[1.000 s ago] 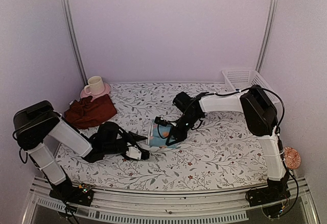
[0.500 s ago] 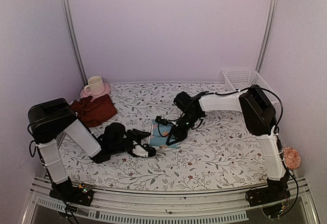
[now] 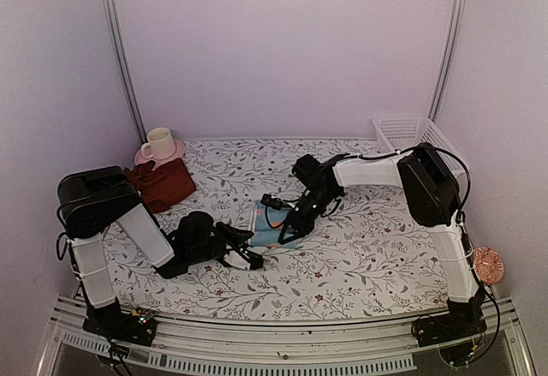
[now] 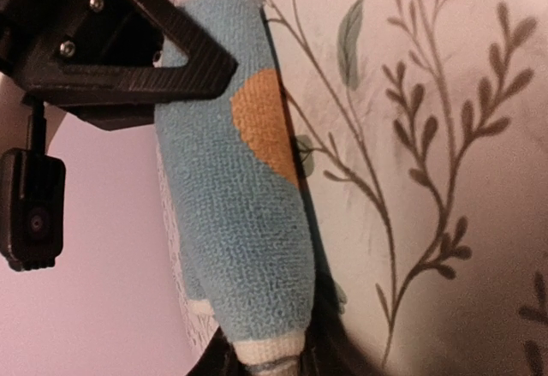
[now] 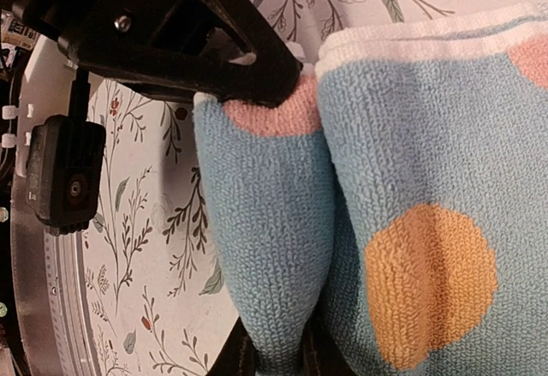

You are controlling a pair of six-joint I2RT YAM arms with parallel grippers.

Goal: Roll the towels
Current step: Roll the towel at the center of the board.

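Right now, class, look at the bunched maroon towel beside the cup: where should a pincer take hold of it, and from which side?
Probably its near right corner, approached from the middle of the table. The maroon towel lies crumpled; the cup and saucer crowd its far edge and the left arm overlaps its left side, so that corner is freest.

The blue towel (image 5: 274,247) was looped terry cloth, nubby and matt (its orange patch had the same pile), with a flatter white hem. The maroon towel (image 3: 158,185) looked like soft, dull cloth. The table cover (image 3: 368,247) was smooth and printed. The fingers (image 4: 111,42) were matt black plastic with metal screws (image 4: 95,3). The cup (image 3: 158,143) looked glossy, and the basket (image 3: 409,129) was white plastic lattice.
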